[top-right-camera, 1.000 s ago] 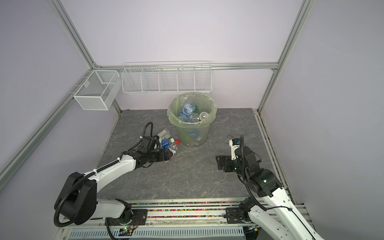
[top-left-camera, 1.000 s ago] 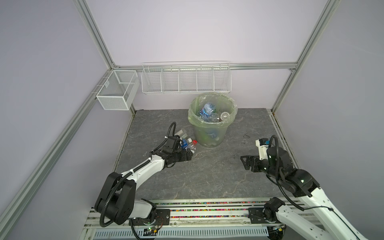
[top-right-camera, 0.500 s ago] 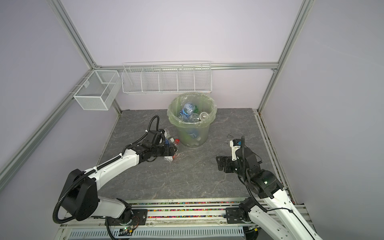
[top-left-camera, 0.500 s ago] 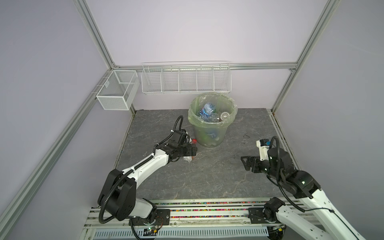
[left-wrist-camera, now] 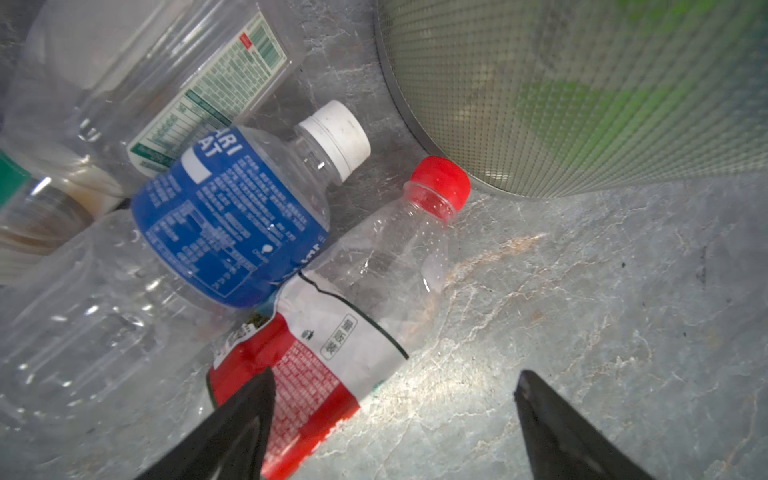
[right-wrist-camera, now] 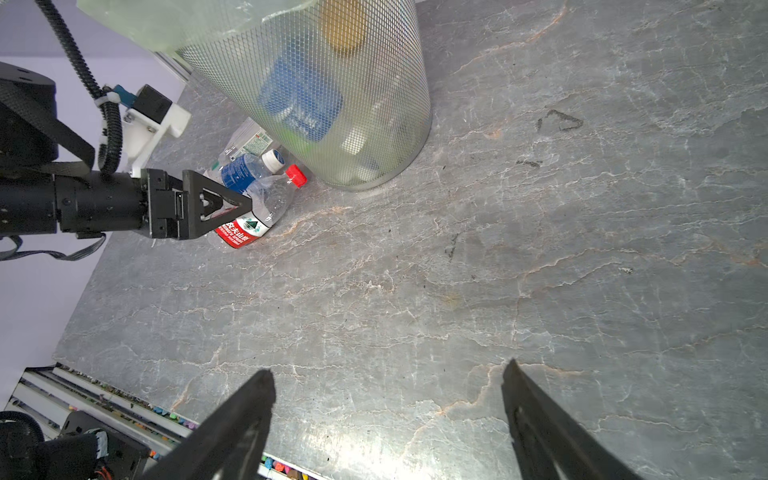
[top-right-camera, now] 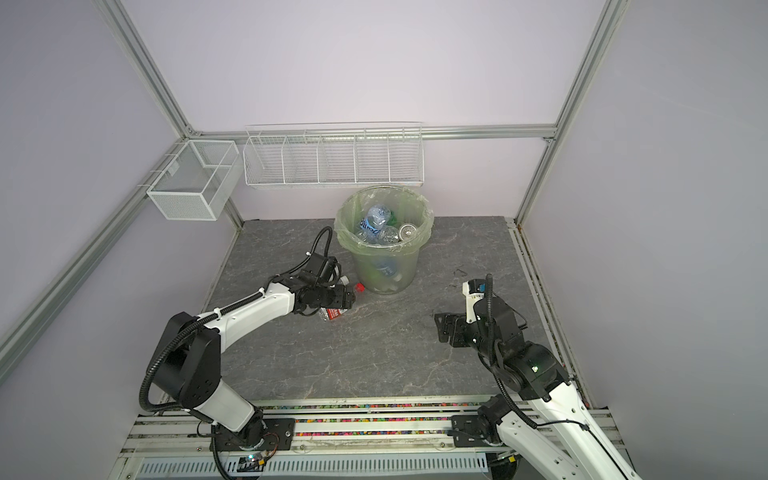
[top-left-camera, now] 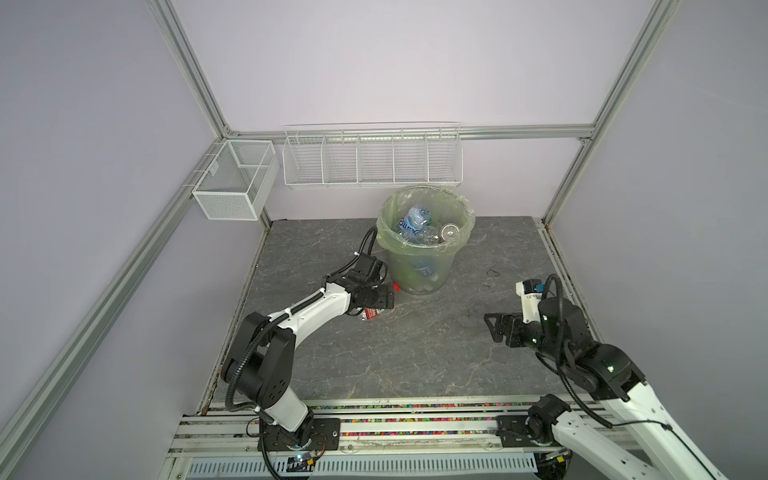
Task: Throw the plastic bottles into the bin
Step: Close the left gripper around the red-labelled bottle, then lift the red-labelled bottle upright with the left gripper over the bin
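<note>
The pale green lined bin (top-left-camera: 424, 266) (top-right-camera: 386, 270) stands at the back of the floor with several plastic bottles (top-left-camera: 415, 224) inside. Against its left side lie a red-capped bottle with a red label (left-wrist-camera: 353, 316) (right-wrist-camera: 249, 224) (top-left-camera: 371, 314), a blue-label bottle with a white cap (left-wrist-camera: 232, 216) and a clear one with a green label (left-wrist-camera: 178, 83). My left gripper (left-wrist-camera: 395, 382) (top-left-camera: 384, 301) (top-right-camera: 347, 302) hangs open just above the red-label bottle, one finger over the label, holding nothing. My right gripper (right-wrist-camera: 386, 374) (top-left-camera: 492, 328) (top-right-camera: 441, 328) is open over bare floor at the right.
Two white wire-mesh baskets hang at the back, a long one (top-left-camera: 372, 160) on the rear wall and a small one (top-left-camera: 235, 185) on the left frame. A small dark scrap (top-left-camera: 493, 272) lies right of the bin. The arms' base rail (top-left-camera: 374, 419) runs along the front.
My left gripper has edged toward the bin and now hangs over the red-label bottle, jaws still open. The right arm has not moved.
</note>
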Controlling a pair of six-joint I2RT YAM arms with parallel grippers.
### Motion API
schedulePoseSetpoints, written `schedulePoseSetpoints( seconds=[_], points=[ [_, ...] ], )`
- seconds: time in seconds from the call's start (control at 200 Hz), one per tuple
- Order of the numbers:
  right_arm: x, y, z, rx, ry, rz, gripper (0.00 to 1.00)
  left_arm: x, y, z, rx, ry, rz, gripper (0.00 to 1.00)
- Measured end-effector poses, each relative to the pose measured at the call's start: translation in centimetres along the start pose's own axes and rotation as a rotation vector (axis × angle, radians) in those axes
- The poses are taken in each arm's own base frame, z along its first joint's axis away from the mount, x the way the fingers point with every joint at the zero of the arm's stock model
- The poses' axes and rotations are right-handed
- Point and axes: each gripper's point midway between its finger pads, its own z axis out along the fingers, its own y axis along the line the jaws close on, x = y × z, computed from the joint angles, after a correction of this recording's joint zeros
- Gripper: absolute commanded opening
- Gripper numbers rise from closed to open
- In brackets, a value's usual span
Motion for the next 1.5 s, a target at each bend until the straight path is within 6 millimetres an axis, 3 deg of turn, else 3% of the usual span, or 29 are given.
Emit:
schedulePoseSetpoints(
  seconds=[0.155, 0.33, 0.73, 0.895, 1.085, 1.499],
  points=[
    [0.5, -0.3, 0.2, 0.01, 0.013, -0.001, 0.88, -0.3, 0.3, 0.3, -0.03, 0.01, 0.038, 0.9],
    [0.5, -0.4, 0.2, 0.016, 0.012, -0.001, 0.88, 1.2, 0.7, 1.8, -0.056, 0.079, 0.08, 0.9],
    [0.8, -0.6, 0.3, 0.017, 0.014, -0.001, 0.88, 3.9, -1.7, 2.9, -0.038, 0.153, 0.172, 0.9],
    [0.9, -0.7, 0.1, 0.017, 0.01, 0.0, 0.88, 4.8, -1.7, 4.1, -0.053, 0.198, 0.185, 0.89],
    [0.9, -1.0, -0.4, 0.027, -0.002, 0.003, 0.88, 4.7, -1.5, 5.1, -0.072, 0.217, 0.19, 0.8],
    [1.4, -1.5, -0.4, 0.037, 0.0, 0.006, 0.88, 4.6, -0.9, 4.4, -0.103, 0.2, 0.18, 0.47]
  ],
)
